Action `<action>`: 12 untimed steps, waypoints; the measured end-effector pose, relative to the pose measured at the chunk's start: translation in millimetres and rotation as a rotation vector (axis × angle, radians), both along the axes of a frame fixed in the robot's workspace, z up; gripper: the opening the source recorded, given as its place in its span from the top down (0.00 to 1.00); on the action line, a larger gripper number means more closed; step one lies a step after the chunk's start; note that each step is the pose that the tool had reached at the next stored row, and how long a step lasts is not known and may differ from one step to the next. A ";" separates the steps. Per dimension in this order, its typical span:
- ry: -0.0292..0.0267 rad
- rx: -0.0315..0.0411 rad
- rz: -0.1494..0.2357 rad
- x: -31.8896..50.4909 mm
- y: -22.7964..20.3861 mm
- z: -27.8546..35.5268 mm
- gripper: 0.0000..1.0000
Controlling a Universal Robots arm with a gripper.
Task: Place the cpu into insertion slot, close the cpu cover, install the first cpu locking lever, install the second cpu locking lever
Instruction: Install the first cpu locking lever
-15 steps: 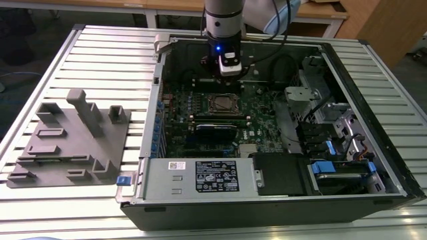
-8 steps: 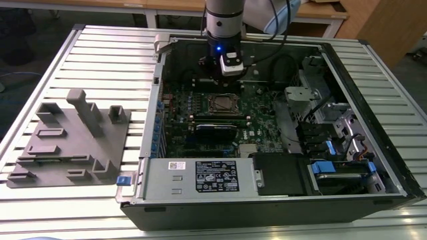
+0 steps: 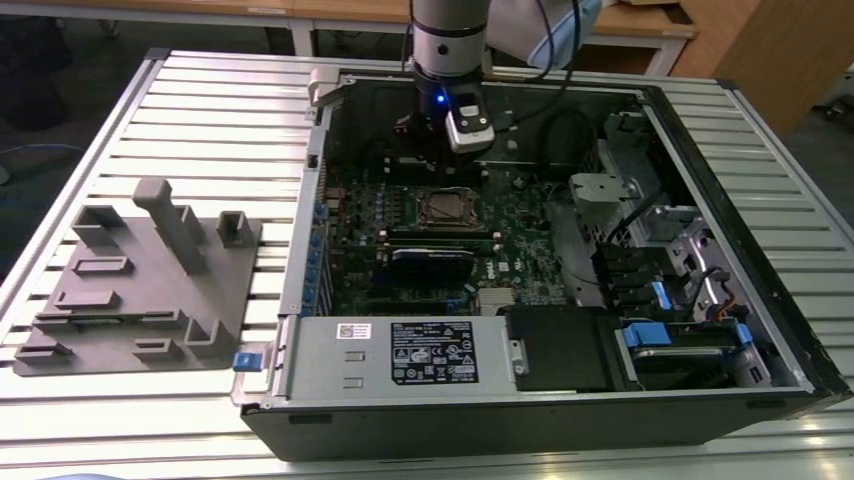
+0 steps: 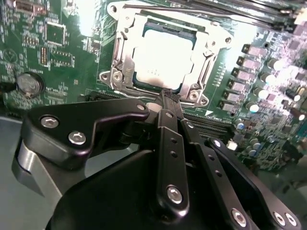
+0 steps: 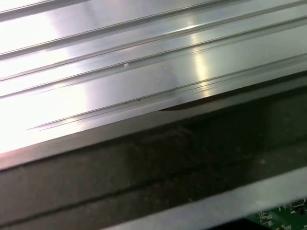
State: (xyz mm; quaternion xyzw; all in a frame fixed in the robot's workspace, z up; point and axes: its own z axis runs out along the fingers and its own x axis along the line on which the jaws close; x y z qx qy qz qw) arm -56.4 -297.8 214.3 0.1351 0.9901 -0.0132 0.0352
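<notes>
**Open computer case on the counter, with the arm over the circuit board.**

- **Exterior view.** A computer case [image 3: 534, 432] lies on its side on a slatted metal counter [image 3: 200, 110], with its open side facing up.
- The arm [image 3: 447, 40] comes down into the case from the far side and stands above the green circuit board [image 3: 527, 225].
- The insertion slot [image 3: 447, 207] sits near the middle of that board, just in front of the arm.
- A grey box with a black label [image 3: 347, 370] fills the near corner of the case on the exterior view's left.
- A grey moulded fixture [image 3: 134, 290] rests on the counter outside the case, close beside it on the exterior view's left.

- **Second wrist view.** The tool [image 4: 169, 96] has its black fingers [image 4: 165, 120] drawn together, and nothing is visible between them.
- The tips hover just beside the nearest edge of the cpu cover [image 4: 121, 55]. Whether they touch it cannot be told.
- The cpu [image 4: 162, 53] lies flat in the slot, and its bright metal face shows through the square cut-out of the cover.
- The cover lies down flat around the chip.
- A round silver cell [image 4: 29, 82] sits on the board to one side of the socket, and a row of small components [image 4: 249, 62] lines the other side.

- **First wrist view.** The ribbed metal of the counter runs above a dark wall of the case, and a corner of the green board shows beyond that wall.
</notes>
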 end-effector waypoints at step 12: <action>0.0063 -0.0002 0.104 0.5 0.0 -1.6 0.89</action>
